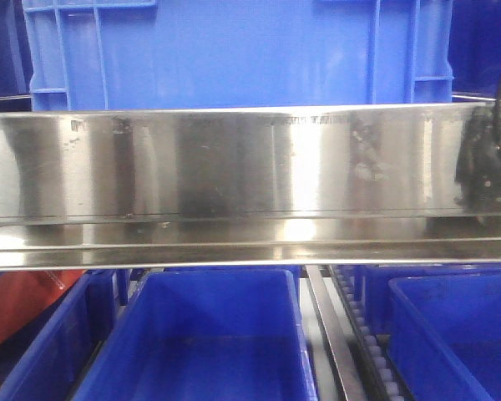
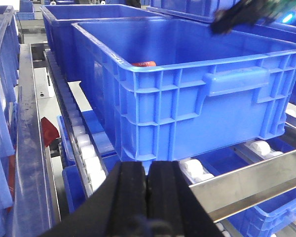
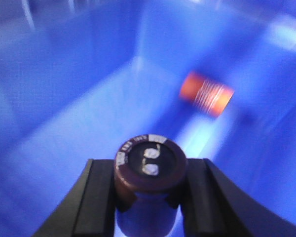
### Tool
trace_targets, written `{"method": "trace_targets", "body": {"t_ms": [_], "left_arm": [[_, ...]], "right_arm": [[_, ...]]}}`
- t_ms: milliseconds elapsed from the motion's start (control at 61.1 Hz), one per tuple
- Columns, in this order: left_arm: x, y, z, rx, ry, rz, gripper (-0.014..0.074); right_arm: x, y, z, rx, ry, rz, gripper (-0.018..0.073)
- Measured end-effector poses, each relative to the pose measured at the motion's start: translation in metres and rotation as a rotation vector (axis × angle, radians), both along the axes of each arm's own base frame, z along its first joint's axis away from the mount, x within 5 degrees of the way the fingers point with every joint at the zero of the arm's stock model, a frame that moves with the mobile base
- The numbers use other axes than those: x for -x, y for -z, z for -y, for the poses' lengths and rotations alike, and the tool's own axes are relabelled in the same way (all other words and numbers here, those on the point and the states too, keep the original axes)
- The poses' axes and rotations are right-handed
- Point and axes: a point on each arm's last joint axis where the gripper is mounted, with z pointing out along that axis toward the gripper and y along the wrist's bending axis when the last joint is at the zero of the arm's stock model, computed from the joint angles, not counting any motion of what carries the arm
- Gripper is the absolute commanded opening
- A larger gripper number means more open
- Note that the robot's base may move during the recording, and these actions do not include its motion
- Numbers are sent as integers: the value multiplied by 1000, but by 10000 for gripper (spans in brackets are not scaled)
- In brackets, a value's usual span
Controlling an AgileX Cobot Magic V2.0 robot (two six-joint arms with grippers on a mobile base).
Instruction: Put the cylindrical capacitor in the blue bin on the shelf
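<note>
My right gripper is shut on the cylindrical capacitor, a stubby dark maroon cylinder whose end face with two silvery terminals points back toward the wrist. It hangs inside the blue bin, above the bin's floor. That blue bin stands on the shelf's roller tracks, behind the shiny steel rail. In the front view the shelf rail spans the frame, with the blue bin above it. My left gripper is shut and empty, just in front of the bin's near corner.
An orange cylinder lies on the bin floor; its end shows over the rim as an orange piece. The right arm reaches over the bin's far side. More blue bins sit on the lower level. White rollers run left of the bin.
</note>
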Motion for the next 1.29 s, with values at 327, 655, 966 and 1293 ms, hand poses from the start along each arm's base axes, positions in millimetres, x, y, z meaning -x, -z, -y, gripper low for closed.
{"method": "trace_targets", "body": {"t_ms": [327,655,966,1293], "left_arm": [[1,0,1,14,9,-6,-111],[1,0,1,17,11,-8,-111],[1,0,1,17,11,-8,-111],[1,0,1,19,12,-8,-111]], "right_arm": [[-12,21,-7,29,-1,-53,484],[-6,11,-3,16,-1,-33,351],[53,-58,29,-58,-5,94,-139],[145,-73,83,-141,30,261,-162]]}}
